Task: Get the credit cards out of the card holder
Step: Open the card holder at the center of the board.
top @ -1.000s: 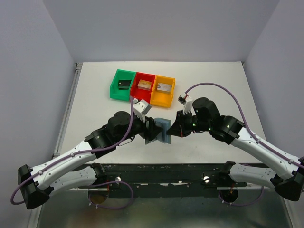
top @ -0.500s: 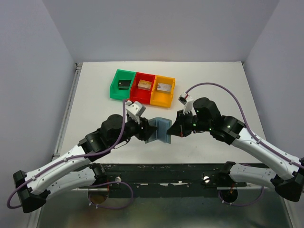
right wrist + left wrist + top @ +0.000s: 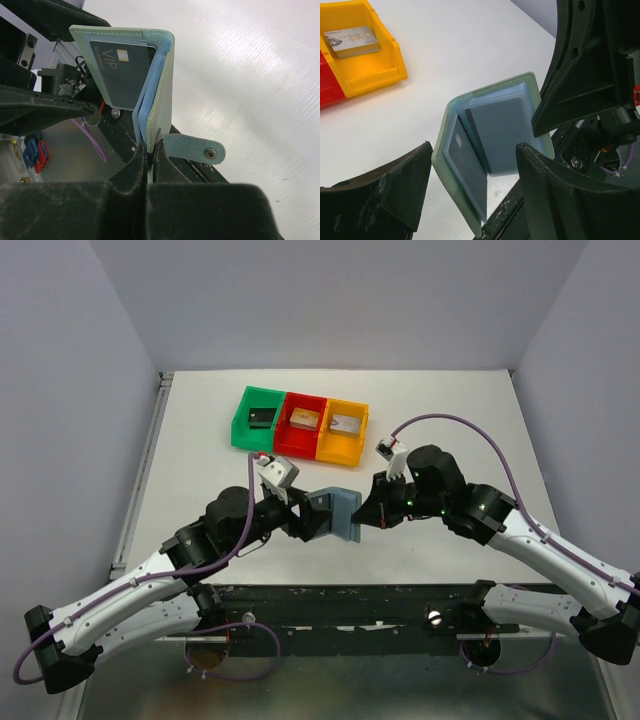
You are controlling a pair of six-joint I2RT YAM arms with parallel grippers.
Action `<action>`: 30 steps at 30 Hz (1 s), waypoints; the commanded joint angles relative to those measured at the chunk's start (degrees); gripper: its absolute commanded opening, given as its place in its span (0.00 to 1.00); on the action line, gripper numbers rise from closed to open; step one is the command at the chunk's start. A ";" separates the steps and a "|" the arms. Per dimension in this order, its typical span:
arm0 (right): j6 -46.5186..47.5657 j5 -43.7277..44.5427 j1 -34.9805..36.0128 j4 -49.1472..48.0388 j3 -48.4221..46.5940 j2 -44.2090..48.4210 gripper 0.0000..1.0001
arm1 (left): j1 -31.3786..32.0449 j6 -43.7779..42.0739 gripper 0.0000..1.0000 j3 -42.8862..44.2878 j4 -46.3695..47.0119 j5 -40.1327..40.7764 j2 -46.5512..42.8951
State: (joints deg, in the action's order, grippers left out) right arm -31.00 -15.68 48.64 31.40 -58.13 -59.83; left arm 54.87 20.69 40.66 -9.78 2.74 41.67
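While right gripper fingers stay pinched on one cover of the card holder, keeping it upright and open on the near side of the orange bin, left gripper has backed away from it over the last second, fingers spread, empty. Dark VIP card sits in its pocket. Judgement: nothing drawn yet; left must re-approach.

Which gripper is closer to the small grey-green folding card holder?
Right. The right gripper is shut on the edge of the grey-green folding card holder beside its tab; the left gripper is open, facing its pale blue pockets, not gripping it.
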 commanded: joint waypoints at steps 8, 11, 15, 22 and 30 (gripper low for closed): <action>0.86 0.04 0.14 -0.81 -0.85 1.39 0.00 | -0.03 0.32 0.67 -1.73 4.60 -4.94 -0.98; 0.94 0.21 0.05 -0.90 -0.67 1.65 0.00 | -0.03 0.14 0.47 -1.64 3.98 -4.68 -0.80; 1.12 0.21 0.14 -0.81 -0.41 1.82 0.00 | -0.03 0.05 0.40 -1.73 2.84 -3.98 -0.71; 1.30 -0.22 0.22 -0.81 -0.49 1.65 0.00 | -0.03 -0.03 0.49 -1.99 1.87 -3.27 0.51; 1.47 -1.02 0.14 -0.90 -0.93 1.47 0.00 | -0.03 -0.38 0.46 -2.43 2.31 -3.27 2.19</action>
State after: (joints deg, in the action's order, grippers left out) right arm -30.39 -15.73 48.64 31.40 -58.13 -59.24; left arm 54.87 20.80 38.85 -7.07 -0.47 43.59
